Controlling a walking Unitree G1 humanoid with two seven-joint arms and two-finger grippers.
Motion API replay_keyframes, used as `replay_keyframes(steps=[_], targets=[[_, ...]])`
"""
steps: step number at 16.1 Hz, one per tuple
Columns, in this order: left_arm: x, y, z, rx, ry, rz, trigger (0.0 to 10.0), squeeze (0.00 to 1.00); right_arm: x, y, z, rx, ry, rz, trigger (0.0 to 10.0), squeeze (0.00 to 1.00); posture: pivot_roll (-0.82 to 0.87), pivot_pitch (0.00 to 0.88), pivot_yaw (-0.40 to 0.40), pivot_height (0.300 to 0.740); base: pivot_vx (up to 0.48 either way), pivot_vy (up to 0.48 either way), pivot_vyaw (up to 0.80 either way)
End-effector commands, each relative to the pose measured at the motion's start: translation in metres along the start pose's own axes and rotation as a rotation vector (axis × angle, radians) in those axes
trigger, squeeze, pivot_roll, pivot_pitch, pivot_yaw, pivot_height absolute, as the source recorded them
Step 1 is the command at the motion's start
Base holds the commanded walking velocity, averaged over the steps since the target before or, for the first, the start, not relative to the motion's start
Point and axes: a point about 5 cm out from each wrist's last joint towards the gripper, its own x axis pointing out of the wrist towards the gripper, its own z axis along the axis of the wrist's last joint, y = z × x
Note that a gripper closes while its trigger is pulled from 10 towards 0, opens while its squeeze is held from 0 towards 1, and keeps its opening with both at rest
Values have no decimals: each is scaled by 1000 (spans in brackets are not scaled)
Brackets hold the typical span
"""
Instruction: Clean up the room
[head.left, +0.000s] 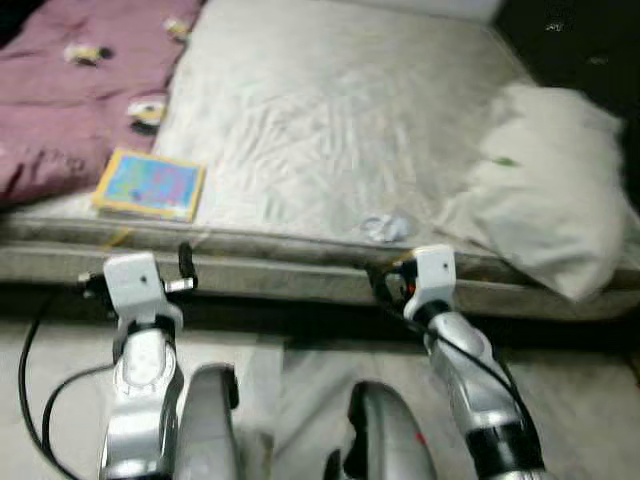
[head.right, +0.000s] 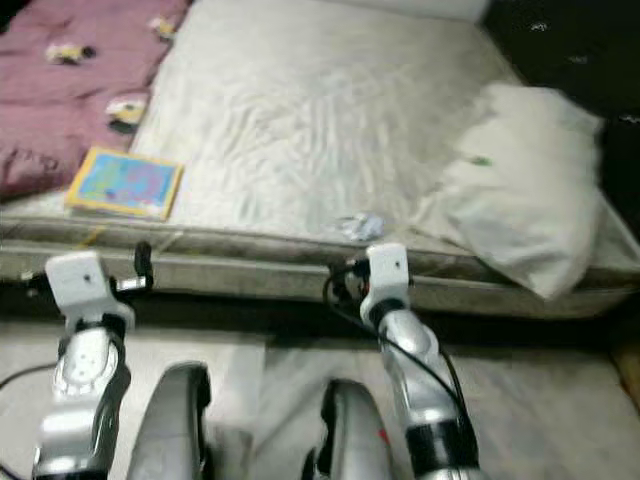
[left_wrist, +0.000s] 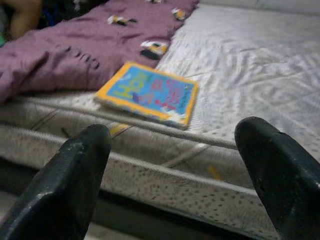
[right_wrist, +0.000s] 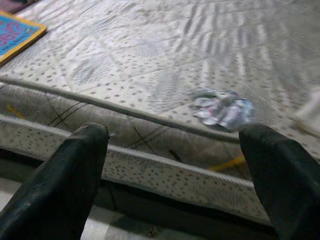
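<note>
A thin book (head.left: 150, 185) with a yellow border and blue cover lies flat near the front left edge of the bare mattress (head.left: 330, 110). A crumpled clear plastic wrapper (head.left: 385, 227) lies near the front edge, right of centre. My left gripper (left_wrist: 175, 132) is open and empty, held just short of the mattress side and pointing at the book. In the same way my right gripper (right_wrist: 174, 131) is open and empty, facing the wrapper (right_wrist: 222, 109) from in front of the mattress edge.
A purple blanket (head.left: 60, 100) with small printed patches is bunched on the mattress's far left. At the right edge a white pillow (head.left: 550, 190) hangs over the side. Pale floor (head.left: 300, 380) lies between me and the bed.
</note>
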Motion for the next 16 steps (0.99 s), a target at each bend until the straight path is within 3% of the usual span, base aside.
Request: replay_keyframes(steps=[1,9,14,16], targets=[[0,3,2,2,-8,6,10000,0,1,1,2,0,-4,6,10000,0,23,123,-147,591,472,0,0],[-1,1,-1,-15,10,-6,10000,0,2,1,1,3,-3,6,10000,0,24,125,-154,591,463,0,0],[-1,-1,-7,-19,62,-13,10000,0,2,-2,-1,19,13,-19,10000,0,23,132,-153,591,112,0,0],[-1,-1,-9,-18,79,-27,10000,0,3,-3,-5,37,39,-44,10000,0,30,142,-150,591,0,0,-759]])
